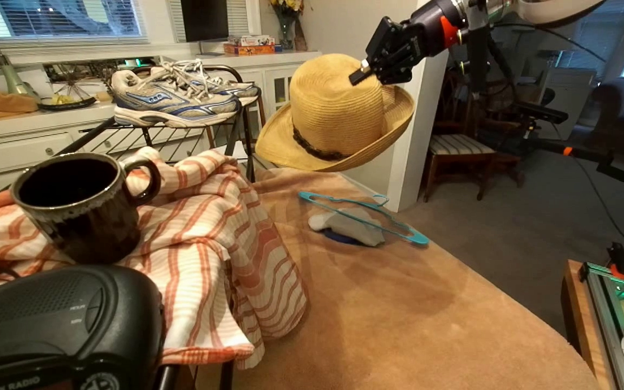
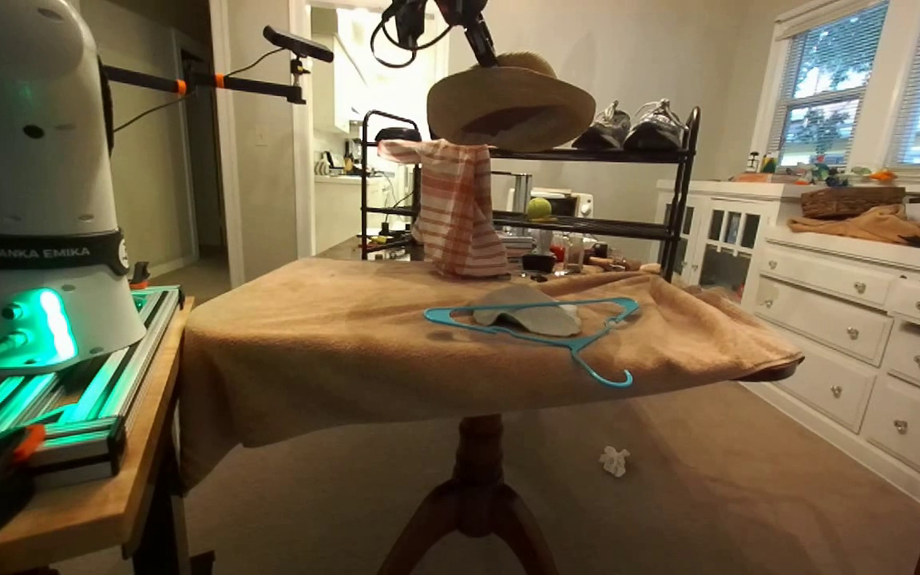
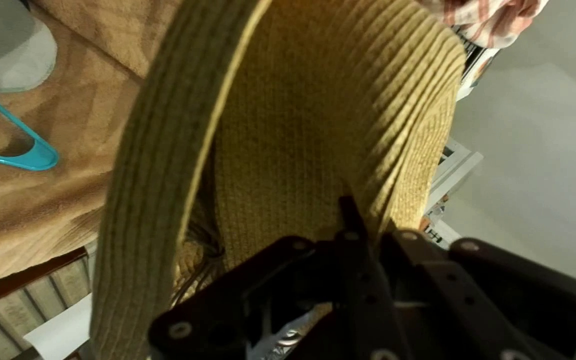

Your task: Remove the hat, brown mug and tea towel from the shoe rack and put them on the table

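My gripper (image 1: 363,76) is shut on the crown of the straw hat (image 1: 333,108) and holds it in the air above the table (image 1: 398,314). In an exterior view the hat (image 2: 508,108) hangs brim down above the brown cloth-covered table (image 2: 332,319). In the wrist view the fingers (image 3: 370,217) pinch a fold of the hat (image 3: 278,140). The dark brown mug (image 1: 82,216) stands on the striped tea towel (image 1: 198,216), which drapes over the shoe rack (image 1: 174,149). The towel (image 2: 460,208) also hangs down the rack (image 2: 612,228). The mug cannot be made out in the wrist view.
A blue hanger (image 1: 417,237) and a grey-white cloth item (image 1: 352,225) lie on the table below the hat. A black radio (image 1: 63,325) sits beside the mug. Running shoes (image 1: 176,103) stand at the rack's far end. A white cabinet (image 2: 819,295) stands by the wall.
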